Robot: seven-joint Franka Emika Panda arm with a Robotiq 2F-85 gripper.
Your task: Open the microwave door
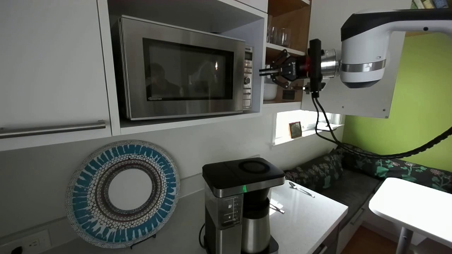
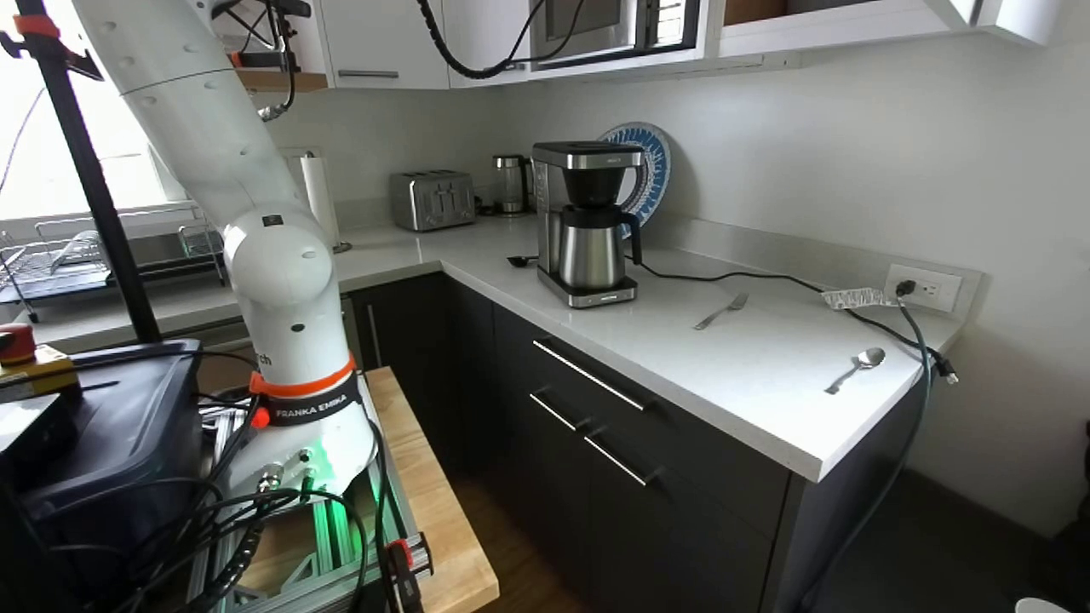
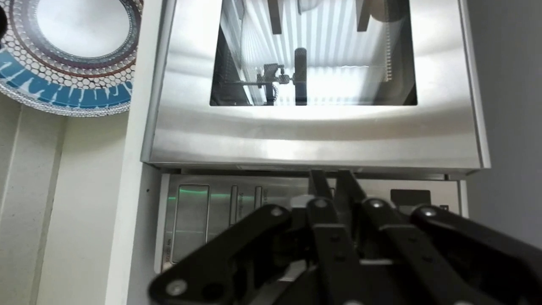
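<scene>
Microwave door (image 1: 185,68) sits in wall cab. (image 1: 141,128) above back edge of counter (image 2: 749,375). My gripper (image 1: 261,72) points toward btn panel (image 1: 248,76) beside it; fingers (image 3: 318,182) slightly apart w/ slim gap, can't tell if touching door. Coffee maker (image 2: 588,187) nr counter's front edge, spoon (image 2: 869,359) nr its end edge, fork (image 2: 722,312) btwn the two.

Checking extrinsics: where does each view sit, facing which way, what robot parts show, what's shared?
An exterior view: in front of the microwave, facing it; outer arm and hand at frame right.
An exterior view: beside the robot base, looking down across the counter; base and lower arm show, hand doesn't.
Wrist view: behind the hand, turned sideways, facing the microwave door and button panel close up; hand at the bottom.
Shared: coffee maker in both exterior views; microwave and plate in all three.
</scene>
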